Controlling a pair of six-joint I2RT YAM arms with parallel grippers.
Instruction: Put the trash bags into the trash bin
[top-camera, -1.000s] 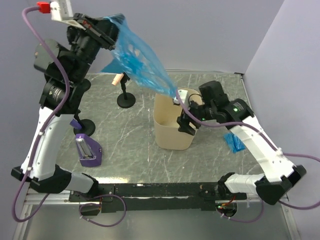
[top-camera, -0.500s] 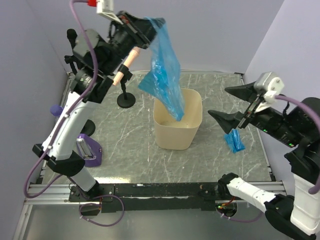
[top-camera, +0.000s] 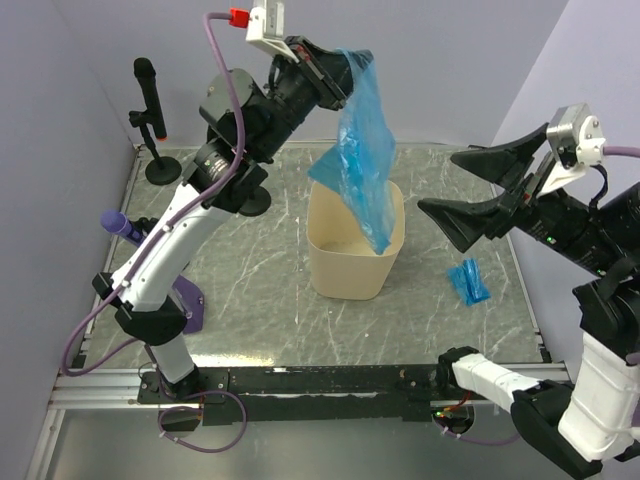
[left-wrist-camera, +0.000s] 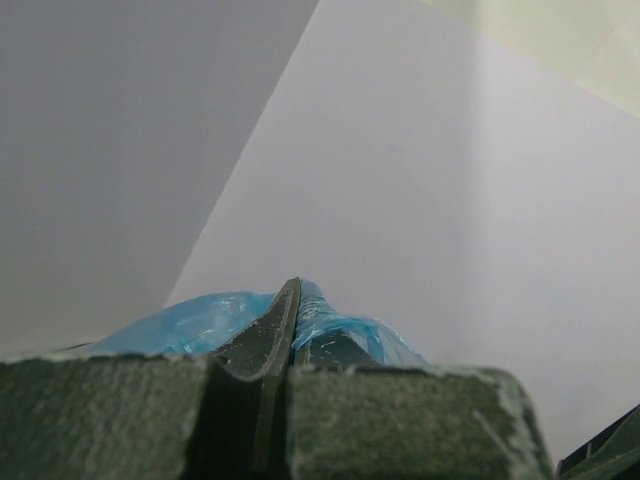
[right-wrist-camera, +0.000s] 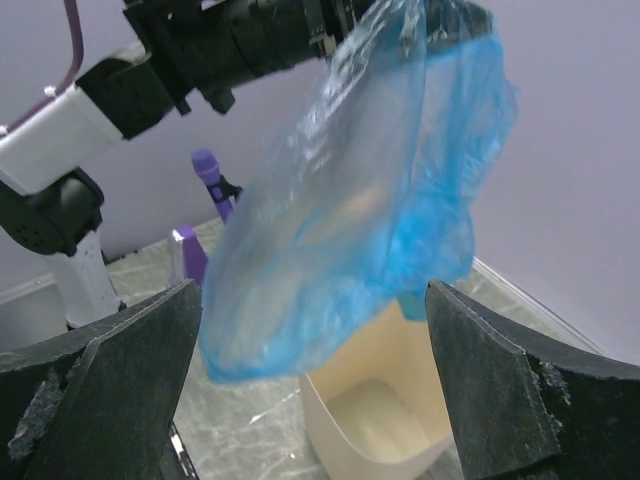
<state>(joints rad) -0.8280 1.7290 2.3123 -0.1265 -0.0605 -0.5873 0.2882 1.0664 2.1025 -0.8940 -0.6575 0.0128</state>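
My left gripper (top-camera: 345, 66) is raised high and shut on the top edge of a blue trash bag (top-camera: 363, 155), which hangs down with its lower end over the cream-beige trash bin (top-camera: 330, 268). The left wrist view shows the shut fingers (left-wrist-camera: 268, 340) pinching blue plastic (left-wrist-camera: 190, 322). My right gripper (top-camera: 462, 187) is open and empty, raised to the right of the bin and aimed at the bag. In the right wrist view the bag (right-wrist-camera: 370, 180) hangs above the bin (right-wrist-camera: 385, 415). A second, folded blue bag (top-camera: 468, 281) lies on the table right of the bin.
A purple tool (top-camera: 185, 305) lies at the left near the left arm's base. A black microphone on a round stand (top-camera: 152, 110) is at the far left, and a purple microphone (top-camera: 122, 226) sits by the left edge. Walls close the back and right.
The left gripper has carried the bag rightward so it hangs straighter over the bin. The right arm has lifted off the bin, opened, and risen to the right.
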